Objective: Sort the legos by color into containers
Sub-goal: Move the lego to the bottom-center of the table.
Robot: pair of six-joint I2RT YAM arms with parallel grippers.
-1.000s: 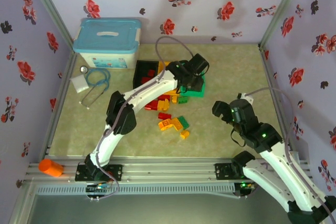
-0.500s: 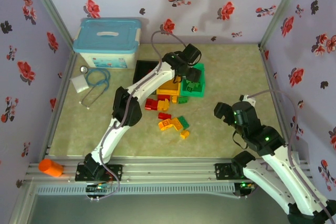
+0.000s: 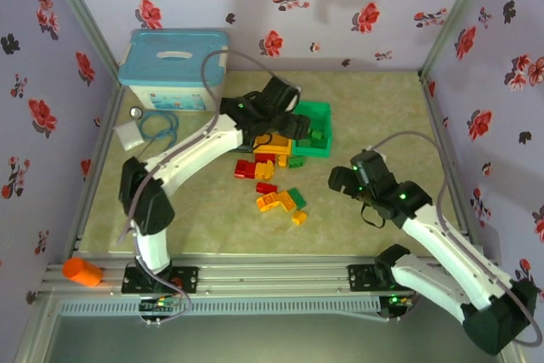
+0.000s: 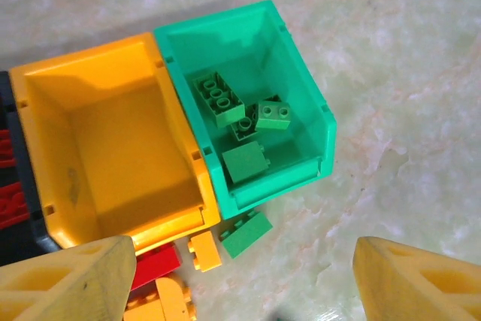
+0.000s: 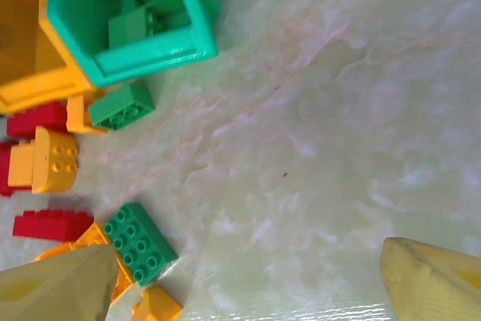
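Grippers: 2.
- Left gripper (image 4: 240, 268): jaws wide apart, nothing between them. It hangs above the bins.
- Right gripper (image 5: 244, 276): jaws wide apart, nothing held. It sits over bare table (image 5: 338, 110).

Containers: 3, in a row with walls touching. In the left wrist view:
- black bin (image 4: 30, 178) at 9 o'clock
- orange-yellow bin (image 4: 120, 155) in the middle
- green bin (image 4: 301, 73) at 3 o'clock

Contents:
- Green bin: 4 green bricks (image 4: 219, 98), one partly under another.
- Orange-yellow bin: bare floor.
- Black bin: red bricks (image 4: 9, 202), 2 seen at the frame edge. The rest is cut off.

Loose legos (image 3: 276, 193) lie on the table at 6 o'clock of the bins.
- Green, 2: one (image 4: 245, 234) just beside the green bin's front wall, one (image 5: 140, 243) farther out in the pile.
- Red (image 5: 51, 225): at least 3.
- Yellow-orange (image 5: 46, 159): at least 4.
- Pieces overlap, so I cannot tell the exact totals.

In the top view, the right gripper is at 3 o'clock of the pile, apart from it.
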